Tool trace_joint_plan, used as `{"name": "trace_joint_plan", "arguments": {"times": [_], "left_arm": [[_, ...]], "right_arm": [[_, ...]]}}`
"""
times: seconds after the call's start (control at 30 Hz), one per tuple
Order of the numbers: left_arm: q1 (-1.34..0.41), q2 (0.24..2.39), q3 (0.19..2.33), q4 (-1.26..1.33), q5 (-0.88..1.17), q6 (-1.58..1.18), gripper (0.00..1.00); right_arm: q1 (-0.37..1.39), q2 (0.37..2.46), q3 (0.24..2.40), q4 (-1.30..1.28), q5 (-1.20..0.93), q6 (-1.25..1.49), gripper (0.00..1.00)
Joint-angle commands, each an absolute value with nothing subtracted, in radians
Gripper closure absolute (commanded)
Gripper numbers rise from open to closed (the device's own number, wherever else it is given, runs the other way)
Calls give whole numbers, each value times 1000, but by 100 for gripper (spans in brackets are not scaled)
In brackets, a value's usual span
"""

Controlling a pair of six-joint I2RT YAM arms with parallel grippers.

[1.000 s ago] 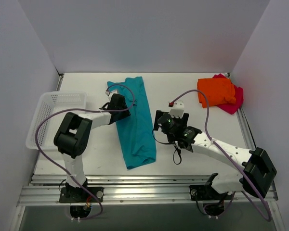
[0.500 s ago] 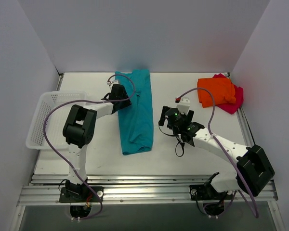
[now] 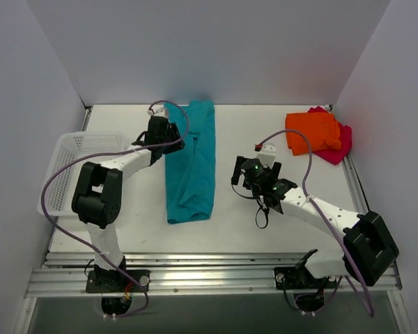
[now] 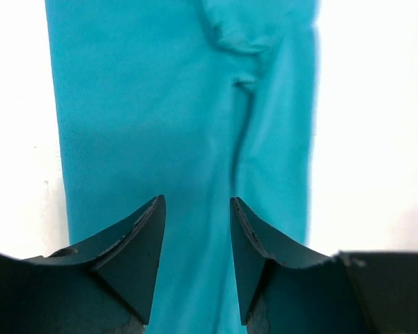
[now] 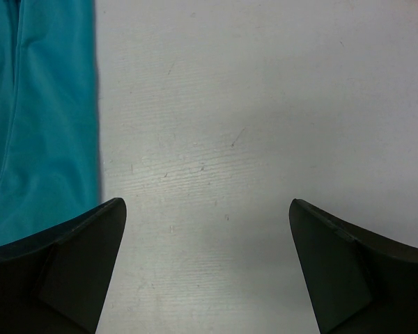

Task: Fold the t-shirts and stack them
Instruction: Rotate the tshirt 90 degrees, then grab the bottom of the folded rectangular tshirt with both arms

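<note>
White table point(image 3: 237, 125), teal-blue t-shirt point(image 3: 191, 167) beneath the half-spread, empty left pincer point(image 4: 195, 202); right pincer point(image 5: 207, 203) wide apart alongside.

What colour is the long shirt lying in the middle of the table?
The shirt is plain teal-blue, clearest in the left wrist view.

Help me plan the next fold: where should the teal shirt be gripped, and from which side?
Probably its near short edge. The teal shirt lies flat as a long narrow strip running near to far, so pinching both near corners from above, one from each side, should let that end fold over the far end.
</note>
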State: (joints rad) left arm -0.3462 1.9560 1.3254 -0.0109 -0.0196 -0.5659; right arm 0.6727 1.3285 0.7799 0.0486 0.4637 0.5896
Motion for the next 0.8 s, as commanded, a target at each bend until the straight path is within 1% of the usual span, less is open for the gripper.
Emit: {"name": "trace_joint_plan", "arguments": {"times": [0.0,0.1,0.17,0.2,0.23,0.27,0.33,0.37,0.4,0.43,0.57,0.6,0.7,0.77], "left_arm": [[-354,1718,1313,-1,9,-511,49],[-367,1550,1260,-113,-78,-521,46],[-386,1429,1156,-150,-135,-575,45],[-421,1396,1110,-164,-200,-603,44],[-449,1363,1007,-164,-236,-656,44],[-478,1311,959,-164,-270,-684,44],[-550,1279,885,-199,-354,-788,44],[-572,1258,818,-204,-363,-811,45],[-589,1247,787,-207,-382,-842,45],[-624,1230,755,-207,-415,-895,46],[-667,1172,625,-242,-455,-998,47],[-682,1157,603,-242,-463,-1017,48],[-767,1088,531,-282,-528,-1064,48],[-821,1026,506,-339,-575,-1092,49]], "right_arm": [[690,1252,775,31,488,595,1],[724,1210,764,9,485,610,1],[747,1183,741,23,442,620,1],[770,1177,732,46,422,632,1],[779,1172,720,61,393,637,1],[787,1169,695,75,326,643,1],[820,1155,660,144,261,669,1],[834,1147,635,176,202,678,1],[850,1143,593,205,186,690,1],[883,1140,577,248,180,716,1],[931,1160,508,339,155,788,1],[937,1163,473,398,149,807,2],[953,1207,427,521,129,868,2],[963,1271,410,583,115,894,3]]}}
